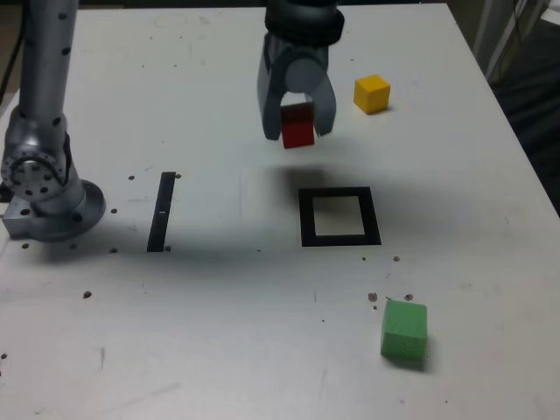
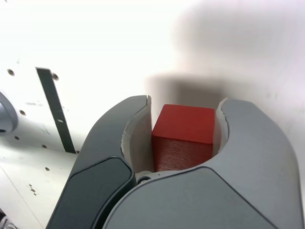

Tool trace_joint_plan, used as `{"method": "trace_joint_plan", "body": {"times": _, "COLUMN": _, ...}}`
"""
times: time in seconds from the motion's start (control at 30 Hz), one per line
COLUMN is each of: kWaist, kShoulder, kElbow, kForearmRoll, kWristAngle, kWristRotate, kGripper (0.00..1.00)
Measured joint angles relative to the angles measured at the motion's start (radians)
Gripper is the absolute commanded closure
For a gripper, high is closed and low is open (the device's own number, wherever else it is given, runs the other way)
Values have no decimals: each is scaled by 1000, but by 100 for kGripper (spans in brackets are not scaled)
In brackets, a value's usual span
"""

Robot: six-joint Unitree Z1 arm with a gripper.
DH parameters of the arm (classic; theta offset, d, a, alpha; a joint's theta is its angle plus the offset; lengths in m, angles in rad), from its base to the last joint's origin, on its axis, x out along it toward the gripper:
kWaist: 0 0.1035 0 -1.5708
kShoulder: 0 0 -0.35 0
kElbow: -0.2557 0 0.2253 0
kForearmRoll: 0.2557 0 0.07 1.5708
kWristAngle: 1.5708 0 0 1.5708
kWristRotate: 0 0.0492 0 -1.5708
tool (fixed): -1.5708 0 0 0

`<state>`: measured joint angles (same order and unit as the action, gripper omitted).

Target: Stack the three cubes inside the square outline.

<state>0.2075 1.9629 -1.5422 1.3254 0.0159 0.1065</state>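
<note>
On my exterior view I see the gripper hanging above the table with the red cube clamped between its two jaws, lifted clear of the surface, its shadow falling just beyond the far edge of the square outline. Only this view gives me the rest of the layout: the yellow cube sits far, to the exterior view's right of the gripper, and the green cube rests near, right of the outline and well apart from it. The wrist view adds what the other hides (the grip itself): the red cube sits squarely between the pale inner pads, faces flat against them, one flat face turned up toward the camera. It has no long axis to speak of. The thin black strip lies to the outline's left, running near to far; the arm's base stands further left. The outline's white centre is unoccupied, with open table around it.
</note>
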Motion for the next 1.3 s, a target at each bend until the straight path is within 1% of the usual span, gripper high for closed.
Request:
{"method": "trace_joint_plan", "body": {"times": 0.27, "kWaist": -107, "kShoulder": 56, "kElbow": -35, "kForearmRoll": 0, "kWristAngle": -16, "kWristRotate": -49, "kGripper": 74}}
{"method": "trace_joint_plan", "body": {"times": 0.57, "kWaist": -175, "kShoulder": 117, "kElbow": -61, "kForearmRoll": -16, "kWristAngle": -45, "kWristRotate": -72, "kGripper": 74}}
{"method": "trace_joint_plan", "body": {"times": 0.8, "kWaist": -212, "kShoulder": 148, "kElbow": -88, "kForearmRoll": -18, "kWristAngle": -62, "kWristRotate": -81, "kGripper": 74}}
{"method": "trace_joint_plan", "body": {"times": 1.03, "kWaist": -214, "kShoulder": 181, "kElbow": -88, "kForearmRoll": -27, "kWristAngle": -65, "kWristRotate": -82, "kGripper": 73}}
{"method": "trace_joint_plan", "body": {"times": 1.07, "kWaist": -214, "kShoulder": 183, "kElbow": -88, "kForearmRoll": -28, "kWristAngle": -65, "kWristRotate": -82, "kGripper": 70}}
{"method": "trace_joint_plan", "body": {"times": 1.1, "kWaist": -214, "kShoulder": 185, "kElbow": -88, "kForearmRoll": -29, "kWristAngle": -65, "kWristRotate": -82, "kGripper": 63}}
{"method": "trace_joint_plan", "body": {"times": 1.13, "kWaist": -214, "kShoulder": 189, "kElbow": -88, "kForearmRoll": -31, "kWristAngle": -65, "kWristRotate": -82, "kGripper": 54}}
{"method": "trace_joint_plan", "body": {"times": 1.23, "kWaist": -214, "kShoulder": 194, "kElbow": -88, "kForearmRoll": -37, "kWristAngle": -65, "kWristRotate": -82, "kGripper": 22}}
{"method": "trace_joint_plan", "body": {"times": 1.27, "kWaist": -214, "kShoulder": 195, "kElbow": -88, "kForearmRoll": -39, "kWristAngle": -65, "kWristRotate": -82, "kGripper": 12}}
{"method": "trace_joint_plan", "body": {"times": 1.3, "kWaist": -214, "kShoulder": 195, "kElbow": -87, "kForearmRoll": -42, "kWristAngle": -65, "kWristRotate": -82, "kGripper": 6}}
